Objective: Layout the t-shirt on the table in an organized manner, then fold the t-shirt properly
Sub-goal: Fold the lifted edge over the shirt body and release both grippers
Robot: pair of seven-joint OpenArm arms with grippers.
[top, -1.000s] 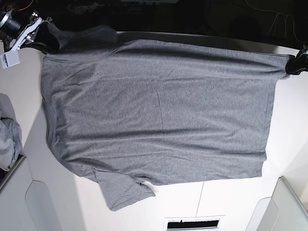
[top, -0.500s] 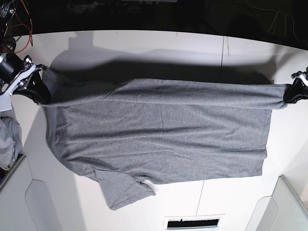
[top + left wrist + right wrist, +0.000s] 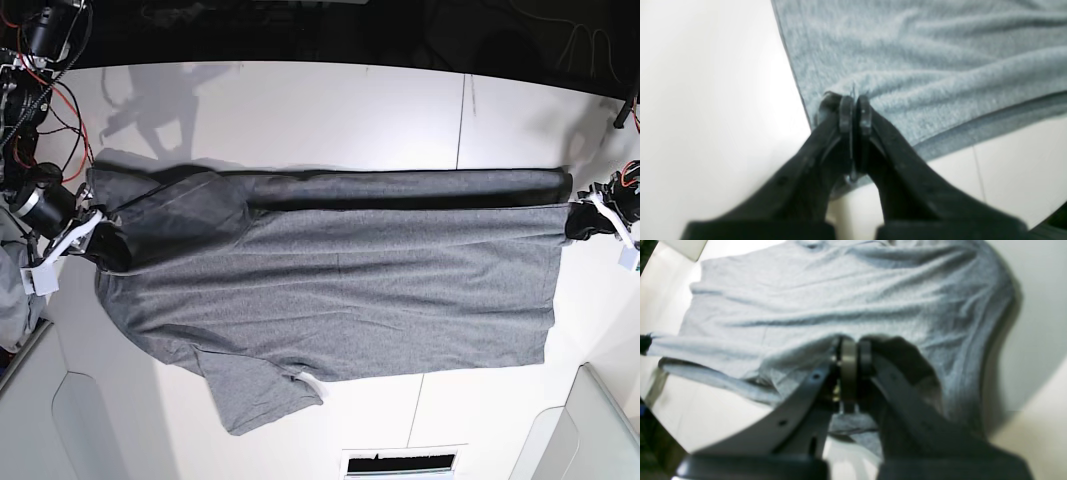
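The left fingers [image 3: 855,110] and the right fingers [image 3: 850,350] are both clamped on the grey t-shirt [image 3: 340,290], each pair closed over its cloth. In the base view, the left fingers have it near the shirt's right edge, and the right fingers have it near the left edge. Between the two grips the cloth runs across in a long band, with soft creases along it.

The t-shirt lies across the middle of the white counter [image 3: 300,110], wider than it is deep. Beyond the gripped band, a strip of the same shirt shows on the far side, with a bunched, rumpled part close to the right fingers. On the near side the body lies mostly flat, with a few shallow wrinkles. At the near left of the base view, a flap of cloth sticks out past the main body towards the near edge, and a small fold shows where it joins.

A thin dark seam runs down the counter, passing beneath the shirt. At the far left of the base view, beside the right arm [image 3: 30,150], there is a lighter bluish-grey heap, probably cloth, though it is partly cut off by the frame.
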